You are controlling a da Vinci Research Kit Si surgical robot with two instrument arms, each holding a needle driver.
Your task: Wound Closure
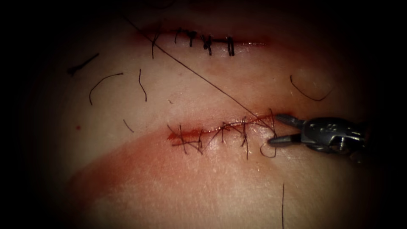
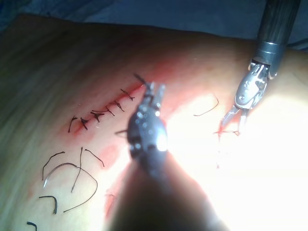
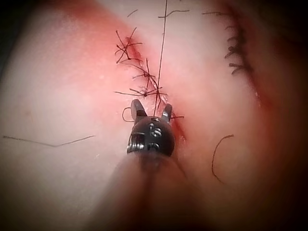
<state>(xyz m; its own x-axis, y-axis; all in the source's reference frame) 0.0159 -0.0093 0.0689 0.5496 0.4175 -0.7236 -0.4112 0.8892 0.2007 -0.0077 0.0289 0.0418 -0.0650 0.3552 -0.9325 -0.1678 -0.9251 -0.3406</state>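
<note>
The tissue (image 1: 220, 186) has a lower cut (image 1: 220, 129) crossed by several dark stitches. A taut thread (image 1: 190, 70) runs from the cut's right end up and to the left. My right tool (image 1: 277, 129) stands at that right end with its jaws open, one on each side of the thread and holding nothing. In the right wrist view the thread (image 3: 161, 57) passes between the right tool's (image 3: 153, 113) spread jaws. In the left wrist view my left tool (image 2: 155, 90) is shut on the thread's dark end (image 2: 139, 77), and the right tool (image 2: 231, 122) stands open beyond it.
A second stitched cut (image 1: 207, 42) lies farther back. Several loose cut ends of thread (image 1: 104, 82) lie on the tissue left of the lower cut, and one more (image 1: 307, 93) to the right. Red fluid (image 1: 178, 136) pools at the lower cut's left end.
</note>
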